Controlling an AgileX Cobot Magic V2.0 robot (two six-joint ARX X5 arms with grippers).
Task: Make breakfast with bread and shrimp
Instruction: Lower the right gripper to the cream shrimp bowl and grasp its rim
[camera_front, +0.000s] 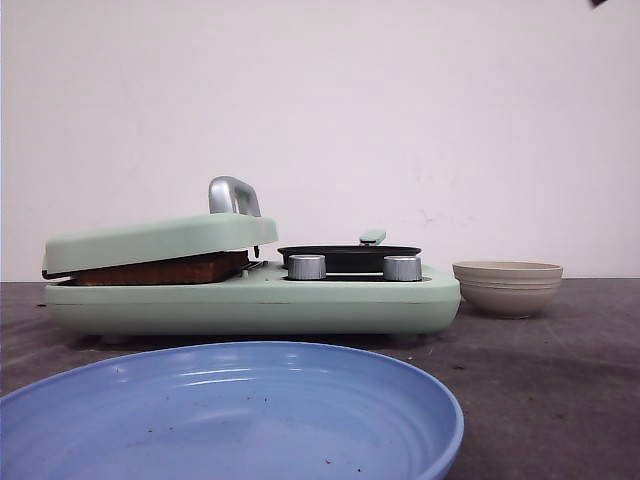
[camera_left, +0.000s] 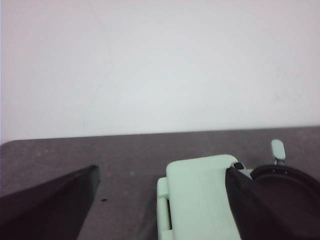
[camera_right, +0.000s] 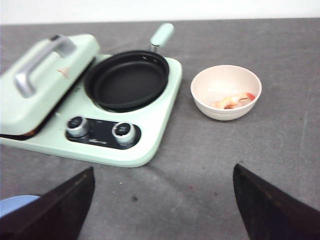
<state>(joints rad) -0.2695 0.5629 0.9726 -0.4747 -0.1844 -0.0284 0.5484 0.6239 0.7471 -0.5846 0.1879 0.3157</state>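
Front cam sits low at table level, blue plate (camera_front: 230, 410) close up. The right wrist cam looks down from above, the left one nearly level across the table; all three share the green cooker (camera_front: 250, 300) (camera_left: 200, 200) (camera_right: 100, 100).

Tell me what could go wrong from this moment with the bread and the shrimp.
The bread sits under the lowered lid of the breakfast maker, so it may scorch if it is forgotten there. The shrimp lies deep in the small bowl; a gripper reaching in might tip the bowl. The pan has a low rim, so dropped shrimp could bounce out.
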